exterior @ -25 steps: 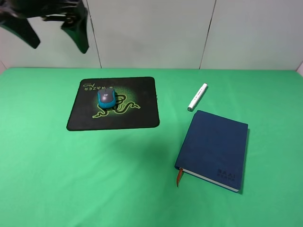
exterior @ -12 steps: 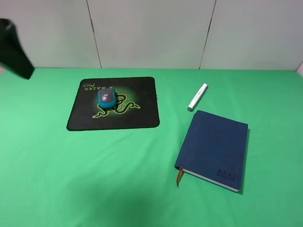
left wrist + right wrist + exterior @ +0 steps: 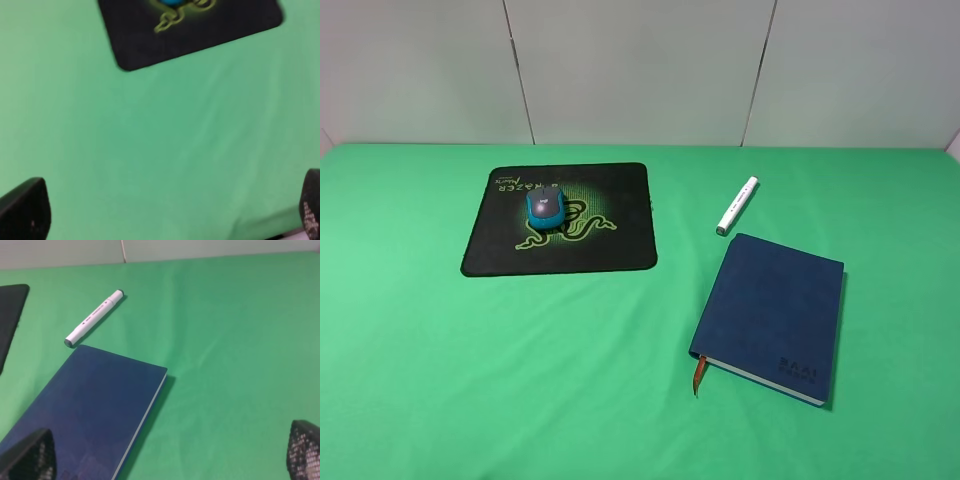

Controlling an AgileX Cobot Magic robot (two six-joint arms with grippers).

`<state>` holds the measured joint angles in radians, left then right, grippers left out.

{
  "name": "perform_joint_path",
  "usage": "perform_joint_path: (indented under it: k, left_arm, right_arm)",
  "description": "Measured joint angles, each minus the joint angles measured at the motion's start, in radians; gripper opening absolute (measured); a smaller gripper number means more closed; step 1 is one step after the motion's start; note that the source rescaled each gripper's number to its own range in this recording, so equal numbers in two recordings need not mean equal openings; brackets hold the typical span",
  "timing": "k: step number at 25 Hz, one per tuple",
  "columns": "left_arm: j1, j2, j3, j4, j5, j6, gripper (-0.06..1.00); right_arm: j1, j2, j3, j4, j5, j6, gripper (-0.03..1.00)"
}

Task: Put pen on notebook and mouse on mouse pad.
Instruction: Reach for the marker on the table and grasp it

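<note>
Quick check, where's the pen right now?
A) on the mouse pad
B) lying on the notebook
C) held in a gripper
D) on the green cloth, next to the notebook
D: the pen lies flat on the green cloth, just off the far corner of the notebook, with nothing gripping it.

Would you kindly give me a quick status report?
Left gripper, right gripper open, empty. Mouse on mouse pad. Pen on cloth beside notebook. Nothing blocking.
</note>
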<state>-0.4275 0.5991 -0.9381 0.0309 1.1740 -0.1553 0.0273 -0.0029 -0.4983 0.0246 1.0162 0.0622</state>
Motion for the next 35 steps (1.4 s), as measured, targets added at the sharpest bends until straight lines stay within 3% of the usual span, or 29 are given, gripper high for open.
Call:
perform_joint_path:
  k: [5, 10, 17, 22, 35]
  left_arm:
    - [0.016, -0.136, 0.071, -0.039, 0.000, 0.122, 1.00]
    - [0.143, -0.269, 0.188, -0.041, -0.002, 0.210, 1.00]
    - [0.301, -0.446, 0.381, -0.044, -0.089, 0.227, 1.00]
    - [0.376, -0.518, 0.436, -0.075, -0.109, 0.239, 1.00]
    - [0.392, -0.602, 0.437, -0.086, -0.114, 0.246, 1.00]
  right_arm:
    - [0.000, 0.000, 0.000, 0.000, 0.000, 0.000, 1.00]
    - [0.000, 0.000, 0.000, 0.000, 0.001, 0.000, 1.00]
    - [0.000, 0.000, 0.000, 0.000, 0.001, 0.000, 1.00]
    - [0.000, 0.000, 0.000, 0.000, 0.001, 0.000, 1.00]
    - [0.000, 0.000, 0.000, 0.000, 0.001, 0.000, 1.00]
